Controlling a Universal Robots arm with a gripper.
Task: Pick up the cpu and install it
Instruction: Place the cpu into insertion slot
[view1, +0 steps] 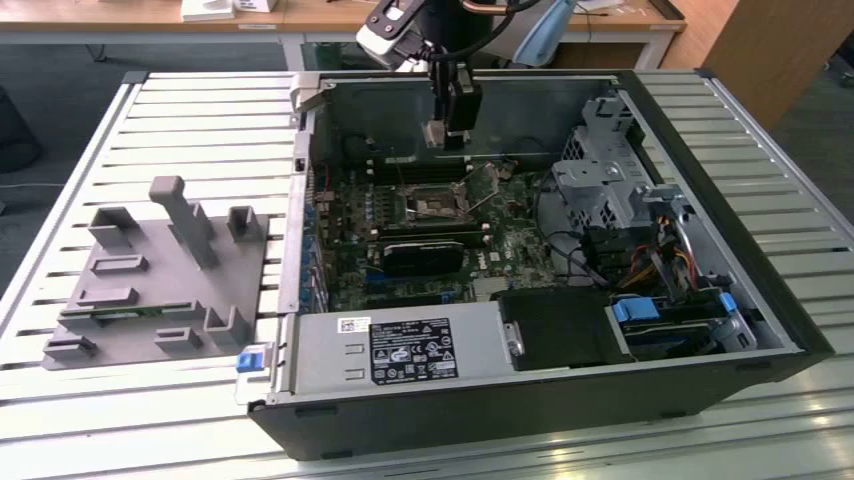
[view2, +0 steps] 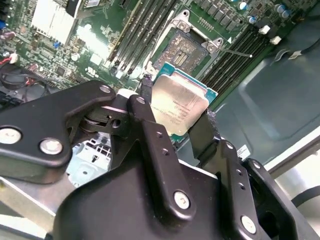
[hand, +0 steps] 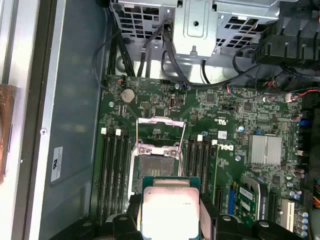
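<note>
overhead, gripper clamped on the cpu by two opposite edges, metal top facing up. cpu hangs above the open motherboard socket, clear of it, inside the computer case.

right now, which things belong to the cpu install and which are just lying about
Job in hand: small square silvery-topped cpu; black gripper, jaws shut on the cpu; open metal-framed socket on the green motherboard.
Lying about: grey plastic tray with upright posts; silver finned heatsink; round silver coin battery.
</note>
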